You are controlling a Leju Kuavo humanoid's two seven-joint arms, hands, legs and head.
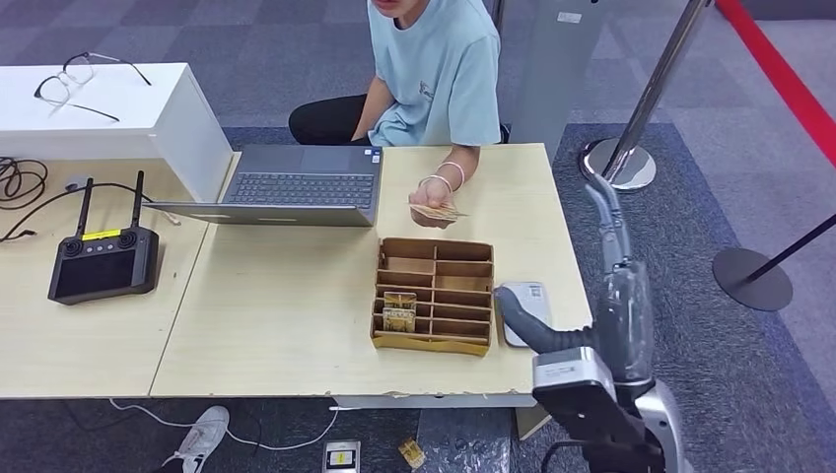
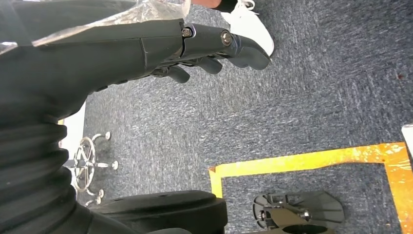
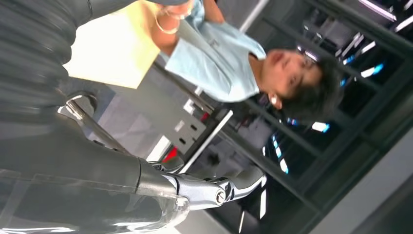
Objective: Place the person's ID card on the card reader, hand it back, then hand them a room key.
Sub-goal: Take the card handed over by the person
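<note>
A person in a light blue shirt [image 1: 439,74] sits at the far side of the table and holds a card [image 1: 437,210] in one hand just above the tabletop. A cardboard compartment box [image 1: 434,296] stands in front of that hand, with room keys [image 1: 399,315] in a near-left slot. The white card reader [image 1: 527,294] lies right beside the box. My right hand [image 1: 537,330] is raised high above the table, to the right of the reader, and holds nothing; its fingers [image 3: 234,187] are extended. My left hand [image 2: 204,46] hangs over the carpet with loosely bent fingers and nothing in it.
An open laptop [image 1: 296,187] sits at the table's far left of centre, and a black controller with antennas [image 1: 104,261] lies on the left table. Glasses [image 1: 79,79] rest on a white box. Stanchion bases [image 1: 621,163] [image 1: 754,281] stand on the floor to the right.
</note>
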